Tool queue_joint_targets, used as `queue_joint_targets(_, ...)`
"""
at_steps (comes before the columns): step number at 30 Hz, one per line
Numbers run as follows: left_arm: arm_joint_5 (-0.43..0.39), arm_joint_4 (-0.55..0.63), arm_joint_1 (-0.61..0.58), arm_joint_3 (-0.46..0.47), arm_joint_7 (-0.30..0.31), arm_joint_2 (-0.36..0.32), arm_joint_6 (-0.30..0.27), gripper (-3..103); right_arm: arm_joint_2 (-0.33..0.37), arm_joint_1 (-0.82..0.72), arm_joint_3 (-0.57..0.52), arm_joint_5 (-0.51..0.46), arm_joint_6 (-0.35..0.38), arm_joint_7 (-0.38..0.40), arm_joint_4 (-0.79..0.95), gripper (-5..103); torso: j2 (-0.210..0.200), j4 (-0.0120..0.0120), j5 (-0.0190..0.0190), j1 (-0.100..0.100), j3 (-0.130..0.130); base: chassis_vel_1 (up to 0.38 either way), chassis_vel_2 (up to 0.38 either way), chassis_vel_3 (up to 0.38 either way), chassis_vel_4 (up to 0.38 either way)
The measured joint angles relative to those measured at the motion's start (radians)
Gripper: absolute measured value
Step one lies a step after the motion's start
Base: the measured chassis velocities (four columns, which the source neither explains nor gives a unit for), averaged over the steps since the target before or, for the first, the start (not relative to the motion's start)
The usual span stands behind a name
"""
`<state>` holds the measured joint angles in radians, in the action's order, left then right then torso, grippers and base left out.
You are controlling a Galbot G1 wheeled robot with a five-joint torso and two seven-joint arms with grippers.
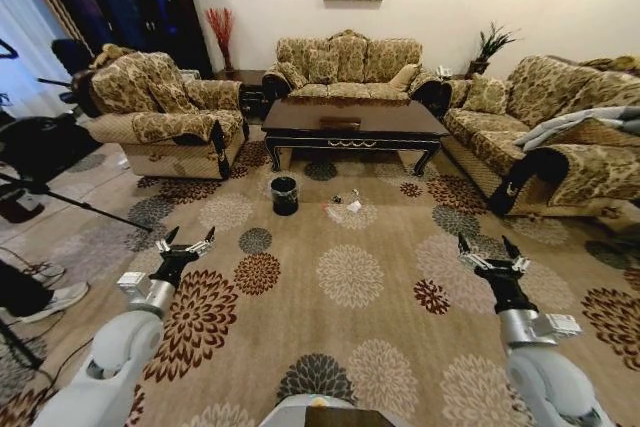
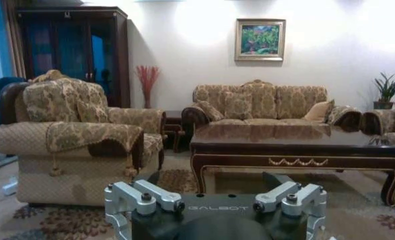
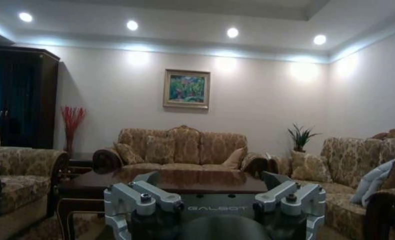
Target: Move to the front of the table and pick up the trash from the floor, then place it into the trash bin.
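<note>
The long dark table (image 1: 350,125) stands at the far end of the patterned floor (image 1: 350,277), in front of the back sofa. The small black trash bin (image 1: 285,195) sits on the carpet by the table's left front leg. Just right of it lies the trash (image 1: 343,208): a clear bottle, white paper and a small dark piece. My left gripper (image 1: 187,241) is raised at the lower left, open and holding nothing. Well short of the litter, my right gripper (image 1: 488,246) is held up at the lower right, open too. The table (image 2: 297,146) also faces the left wrist view.
An armchair (image 1: 160,112) flanks the table on the left, a sofa (image 1: 345,65) stands behind it and a long sofa (image 1: 560,137) lines the right. Camera gear on tripods (image 1: 40,152) crowds the left edge. Open carpet lies between me and the litter.
</note>
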<state>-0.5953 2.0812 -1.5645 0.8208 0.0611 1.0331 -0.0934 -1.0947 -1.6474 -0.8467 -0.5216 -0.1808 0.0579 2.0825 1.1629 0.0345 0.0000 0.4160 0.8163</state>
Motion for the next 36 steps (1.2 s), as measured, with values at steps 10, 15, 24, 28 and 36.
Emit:
queue_joint_targets(10,0.018,-0.012,0.001,-0.004,0.003,0.004,0.01,100,-0.012,-0.005,0.009,0.015,-0.008,-0.001,-0.013,100,-0.038,-0.0001,0.0,-0.018,-0.02,0.0,0.0,0.0,0.0)
queue_joint_targets(15,0.027,-0.012,0.0,-0.004,0.004,0.01,0.03,100,-0.011,0.002,0.013,0.016,-0.009,0.001,-0.02,100,-0.065,-0.0001,-0.0001,-0.03,-0.035,0.0,0.0,0.0,0.0)
queue_joint_targets(24,0.032,-0.013,-0.004,-0.004,0.003,0.017,0.044,100,-0.009,0.01,0.018,0.015,-0.009,0.003,-0.027,100,-0.107,0.0,-0.0001,-0.049,-0.059,0.0,0.0,0.0,0.0)
queue_joint_targets(28,0.03,-0.013,-0.001,-0.004,0.003,0.021,0.051,100,-0.012,0.009,0.02,0.015,-0.009,0.004,-0.027,100,-0.127,0.0,0.0,-0.057,-0.069,0.0,0.0,0.0,0.0)
queue_joint_targets(36,0.042,-0.018,0.001,-0.009,0.003,0.026,0.092,100,-0.006,0.01,0.019,0.015,-0.009,0.006,-0.029,100,-0.171,0.0,0.0,-0.077,-0.093,0.0,0.0,0.0,0.0)
